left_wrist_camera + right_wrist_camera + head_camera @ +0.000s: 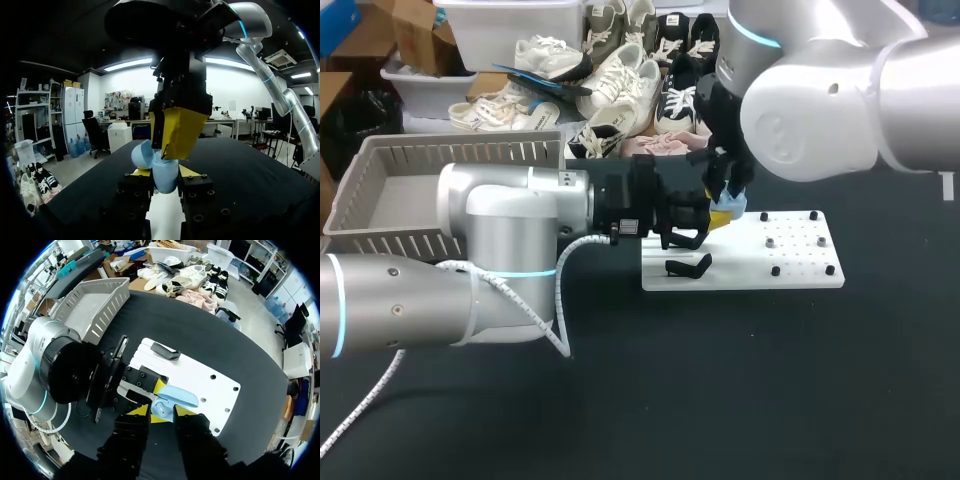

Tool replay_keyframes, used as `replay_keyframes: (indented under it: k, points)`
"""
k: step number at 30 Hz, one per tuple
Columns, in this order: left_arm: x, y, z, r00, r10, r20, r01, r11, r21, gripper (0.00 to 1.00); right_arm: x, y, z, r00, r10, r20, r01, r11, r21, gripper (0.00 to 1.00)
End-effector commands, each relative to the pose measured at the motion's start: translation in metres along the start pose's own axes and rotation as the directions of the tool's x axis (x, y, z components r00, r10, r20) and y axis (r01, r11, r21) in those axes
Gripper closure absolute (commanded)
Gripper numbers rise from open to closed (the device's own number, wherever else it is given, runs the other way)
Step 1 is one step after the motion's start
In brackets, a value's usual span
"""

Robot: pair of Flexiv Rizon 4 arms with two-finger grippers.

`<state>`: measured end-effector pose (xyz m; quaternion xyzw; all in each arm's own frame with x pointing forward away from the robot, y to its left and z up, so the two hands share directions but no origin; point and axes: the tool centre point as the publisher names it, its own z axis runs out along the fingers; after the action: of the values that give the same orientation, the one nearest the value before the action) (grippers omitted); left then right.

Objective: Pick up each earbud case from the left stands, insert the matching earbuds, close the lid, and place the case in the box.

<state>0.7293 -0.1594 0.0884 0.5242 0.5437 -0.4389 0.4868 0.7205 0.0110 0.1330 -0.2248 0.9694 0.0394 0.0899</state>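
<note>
A light blue earbud case is held in the air over the white stand board. My left gripper is shut on its body from both sides. The case's lid stands open. My right gripper comes down from above, its yellow fingers slightly apart and their tips at the case's open mouth. In the right wrist view the case lies just under the right gripper. Whether an earbud is inside is hidden.
A black stand sits empty on the board's left end, and small black pegs dot its right half. A grey slatted basket stands at the table's back left. Dark tabletop lies in front of the board.
</note>
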Motion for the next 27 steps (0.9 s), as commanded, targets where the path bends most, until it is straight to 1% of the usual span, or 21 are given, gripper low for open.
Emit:
replay_keyframes:
  k: [1,4,7,10,15,19,23,27]
  points:
    - [0.0,-0.001,0.0,1.0,0.001,0.001,-0.001,1.0,-0.003,1.0,-0.002,0.001,0.0,1.0,0.001,-0.004,-0.001,1.0,0.003,0.71]
    - [0.0,-0.001,0.0,1.0,0.001,0.001,-0.001,1.0,-0.003,1.0,-0.001,0.001,-0.003,1.0,0.001,0.002,-0.001,1.0,0.0,0.73]
    - [0.0,-0.001,0.0,1.0,0.001,0.001,-0.001,1.0,-0.003,1.0,0.001,0.002,-0.01,1.0,-0.006,0.021,0.006,1.0,0.002,0.72]
    - [0.0,-0.001,0.0,1.0,0.001,0.001,-0.001,1.0,-0.003,1.0,-0.002,0.0,-0.016,0.999,-0.003,0.035,0.003,1.0,0.007,0.69]
    - [0.0,-0.001,0.0,1.0,0.001,0.001,-0.001,1.0,-0.003,1.0,-0.017,-0.01,-0.021,0.998,0.04,0.055,-0.04,0.999,0.006,0.69]
    - [0.0,-0.001,0.0,1.0,0.001,0.001,-0.001,1.0,-0.003,1.0,-0.03,-0.021,-0.022,0.994,0.086,0.074,-0.085,0.996,-0.011,0.68]
    - [0.0,-0.001,0.0,1.0,0.001,0.001,-0.001,1.0,-0.003,1.0,-0.042,-0.033,-0.017,0.988,0.136,0.074,-0.135,0.991,-0.017,0.66]
    - [0.0,-0.001,0.0,1.0,0.001,0.001,-0.001,1.0,-0.003,1.0,-0.048,-0.043,-0.008,0.983,0.173,0.057,-0.171,0.985,-0.029,0.64]
